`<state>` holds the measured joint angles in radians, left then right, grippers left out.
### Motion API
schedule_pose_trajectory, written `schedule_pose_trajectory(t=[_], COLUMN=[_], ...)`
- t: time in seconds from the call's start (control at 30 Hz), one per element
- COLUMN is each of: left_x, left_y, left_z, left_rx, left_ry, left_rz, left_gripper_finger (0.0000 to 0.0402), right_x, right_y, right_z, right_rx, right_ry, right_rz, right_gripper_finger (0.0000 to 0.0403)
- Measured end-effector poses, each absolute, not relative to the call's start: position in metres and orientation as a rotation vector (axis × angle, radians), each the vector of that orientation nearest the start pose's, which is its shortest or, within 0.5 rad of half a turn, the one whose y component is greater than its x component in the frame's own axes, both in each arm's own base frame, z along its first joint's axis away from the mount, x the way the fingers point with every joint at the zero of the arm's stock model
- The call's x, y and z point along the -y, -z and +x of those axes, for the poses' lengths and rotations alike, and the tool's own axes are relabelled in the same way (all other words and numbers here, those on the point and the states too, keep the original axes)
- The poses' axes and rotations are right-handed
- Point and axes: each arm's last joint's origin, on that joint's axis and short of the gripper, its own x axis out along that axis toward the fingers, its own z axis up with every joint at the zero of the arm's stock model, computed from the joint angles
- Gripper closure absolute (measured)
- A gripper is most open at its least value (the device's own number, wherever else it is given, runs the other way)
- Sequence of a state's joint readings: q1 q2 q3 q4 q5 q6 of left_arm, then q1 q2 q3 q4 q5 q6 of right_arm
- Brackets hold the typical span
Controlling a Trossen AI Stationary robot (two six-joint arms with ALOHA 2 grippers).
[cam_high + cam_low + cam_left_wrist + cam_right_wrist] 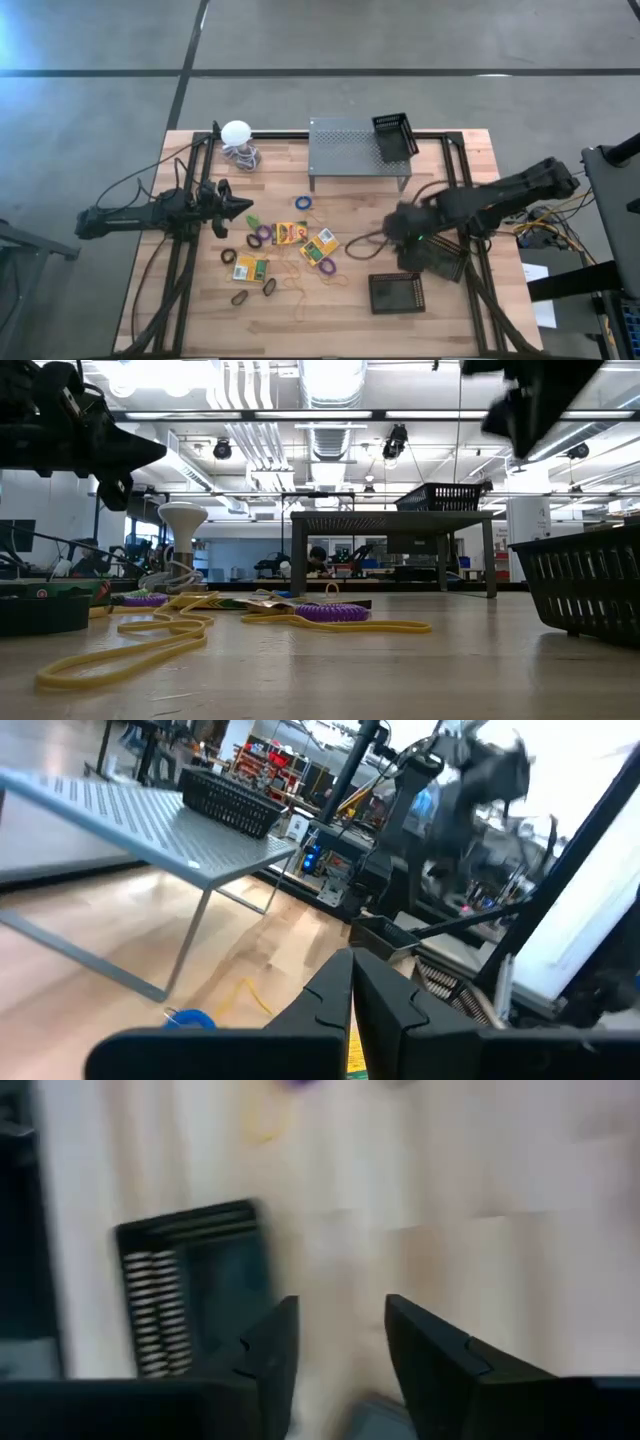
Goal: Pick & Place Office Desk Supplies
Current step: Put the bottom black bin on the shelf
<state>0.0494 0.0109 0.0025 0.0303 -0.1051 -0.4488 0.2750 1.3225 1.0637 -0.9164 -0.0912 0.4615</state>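
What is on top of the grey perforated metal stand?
One black wire-mesh bin stands on the grey perforated stand, at its right back corner. Whether anything lies inside the bin cannot be seen; its mesh walls hide that.

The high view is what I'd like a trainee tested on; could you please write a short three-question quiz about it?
1. True or false: a black mesh bin sits on the grey metal stand.
2. Which gripper has its fingers shut? A) left gripper B) right gripper
3. Fill in: the blue rubber band lies on the table just in front of the ____.

Key: 1 true; 2 A, since the right one's fingers stand apart over the table beside the bin lying flat; 3 stand.
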Motion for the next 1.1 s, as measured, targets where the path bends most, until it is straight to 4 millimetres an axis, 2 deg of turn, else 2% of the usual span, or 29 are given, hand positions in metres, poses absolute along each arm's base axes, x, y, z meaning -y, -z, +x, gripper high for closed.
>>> schedule_pose_trajectory(t=[0.1, 0.23, 0.5, 0.67, 0.9, 1.03, 1.1], left_x=[-0.008, -0.008, -0.008, -0.008, -0.008, -0.008, -0.008], left_y=[-0.166, -0.166, -0.166, -0.166, -0.166, -0.166, -0.166], left_z=[0.098, 0.098, 0.098, 0.098, 0.098, 0.098, 0.098], left_rx=[0.056, 0.052, 0.054, 0.055, 0.055, 0.055, 0.054], left_ry=[-0.147, -0.148, -0.161, -0.163, -0.163, -0.163, -0.163], left_rz=[-0.461, -0.461, -0.449, -0.445, -0.443, -0.443, -0.444], left_gripper_finger=[0.0382, 0.0382, 0.0382, 0.0382, 0.0382, 0.0382, 0.0382], right_x=[-0.082, -0.092, -0.107, -0.111, -0.115, -0.114, -0.109], right_y=[-0.234, -0.206, -0.183, -0.171, -0.169, -0.178, -0.191], right_z=[0.239, 0.24, 0.243, 0.245, 0.251, 0.254, 0.259], right_rx=[-1.279, -1.379, -1.448, -1.486, -1.431, -1.352, -1.277], right_ry=[-0.152, -0.157, -0.142, -0.139, -0.174, -0.192, -0.172], right_rz=[0.329, 0.295, 0.2, 0.18, 0.18, 0.199, 0.192], right_gripper_finger=[0.0227, 0.0212, 0.0236, 0.0278, 0.0383, 0.039, 0.039])
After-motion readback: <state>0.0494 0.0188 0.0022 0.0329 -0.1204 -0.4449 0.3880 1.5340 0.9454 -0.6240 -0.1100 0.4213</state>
